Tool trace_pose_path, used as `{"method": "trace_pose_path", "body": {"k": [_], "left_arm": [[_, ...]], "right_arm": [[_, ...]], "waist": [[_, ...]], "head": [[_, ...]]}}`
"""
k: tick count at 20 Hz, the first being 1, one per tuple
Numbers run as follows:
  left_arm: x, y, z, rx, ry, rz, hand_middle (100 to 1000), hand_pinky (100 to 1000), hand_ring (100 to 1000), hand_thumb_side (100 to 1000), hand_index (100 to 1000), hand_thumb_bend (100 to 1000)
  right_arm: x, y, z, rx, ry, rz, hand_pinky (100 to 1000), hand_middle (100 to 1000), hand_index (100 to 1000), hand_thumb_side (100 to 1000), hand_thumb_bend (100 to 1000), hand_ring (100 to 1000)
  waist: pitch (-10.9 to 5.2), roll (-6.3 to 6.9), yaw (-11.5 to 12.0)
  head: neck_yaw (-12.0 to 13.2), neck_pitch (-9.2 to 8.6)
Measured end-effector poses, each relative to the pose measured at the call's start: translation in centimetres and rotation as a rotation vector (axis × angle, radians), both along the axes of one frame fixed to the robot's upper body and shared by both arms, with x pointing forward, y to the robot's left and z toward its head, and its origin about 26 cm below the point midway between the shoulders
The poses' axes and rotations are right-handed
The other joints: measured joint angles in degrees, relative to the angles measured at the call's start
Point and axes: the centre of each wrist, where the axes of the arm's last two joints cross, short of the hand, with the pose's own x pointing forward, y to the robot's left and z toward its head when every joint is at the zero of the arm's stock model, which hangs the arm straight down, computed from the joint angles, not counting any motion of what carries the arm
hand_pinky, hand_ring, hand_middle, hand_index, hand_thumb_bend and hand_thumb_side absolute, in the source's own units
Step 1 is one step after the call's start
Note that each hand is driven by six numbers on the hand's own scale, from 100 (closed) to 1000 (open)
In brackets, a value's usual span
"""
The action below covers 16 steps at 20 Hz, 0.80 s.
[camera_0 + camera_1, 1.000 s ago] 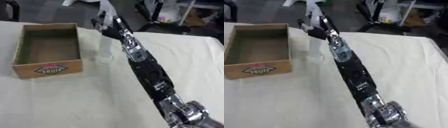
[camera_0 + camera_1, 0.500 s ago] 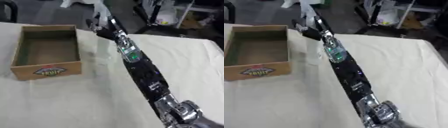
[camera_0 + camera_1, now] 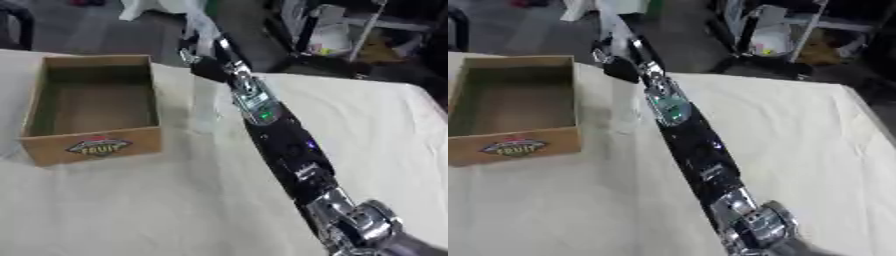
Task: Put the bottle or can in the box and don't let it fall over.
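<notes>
A clear, see-through bottle (image 3: pixel 206 106) stands upright on the cream cloth, just right of the cardboard box (image 3: pixel 94 146) with a "FRUIT" label on its front wall. The box is open-topped and nothing shows inside it. My right arm runs from the lower right up across the table. Its right hand (image 3: pixel 208 64) hangs at the bottle's top, near the table's far edge. The fingers show on both sides of the bottle, and they seem to be closing on it. My left hand shows in neither view.
The cream tablecloth (image 3: pixel 131 210) covers the whole table. Past the far edge lie dark floor, chair legs and a white object (image 3: pixel 765 39) on a rack. My forearm (image 3: pixel 280 135) lies diagonally across the middle of the table.
The camera has shifted a little. My right arm leans slightly more to the left over the bottle. The bottle still stands right of the box.
</notes>
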Motion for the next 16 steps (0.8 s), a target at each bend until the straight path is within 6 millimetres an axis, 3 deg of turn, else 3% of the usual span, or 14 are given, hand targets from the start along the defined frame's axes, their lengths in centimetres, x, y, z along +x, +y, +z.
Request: {"method": "trace_pose_path", "body": {"k": [4, 11, 16], "left_arm": [[0.0, 0.0, 0.0, 0.0, 0.002, 0.001, 848, 633, 956, 750, 836, 370], [0.0, 0.1, -0.3, -0.001, 0.009, 0.004, 848, 632, 956, 749, 836, 371], [-0.1, 0.1, -0.4, -0.003, 0.013, 0.006, 847, 632, 956, 748, 836, 374]], "right_arm": [[0.0, -0.2, 0.0, 0.015, -0.007, -0.025, 477, 457, 621, 100, 100, 499], [0.0, -0.1, 0.2, 0.036, -0.006, -0.039, 469, 417, 583, 100, 100, 468], [-0.2, 0.5, 2.1, 0.039, -0.055, -0.017, 469, 410, 571, 100, 100, 462]], "waist": [[-0.13, 0.0, 0.0], [-0.3, 0.02, 0.0], [-0.81, 0.26, 0.05]], "head": [[-0.02, -0.06], [-0.02, -0.05], [-0.02, 0.03]]}}
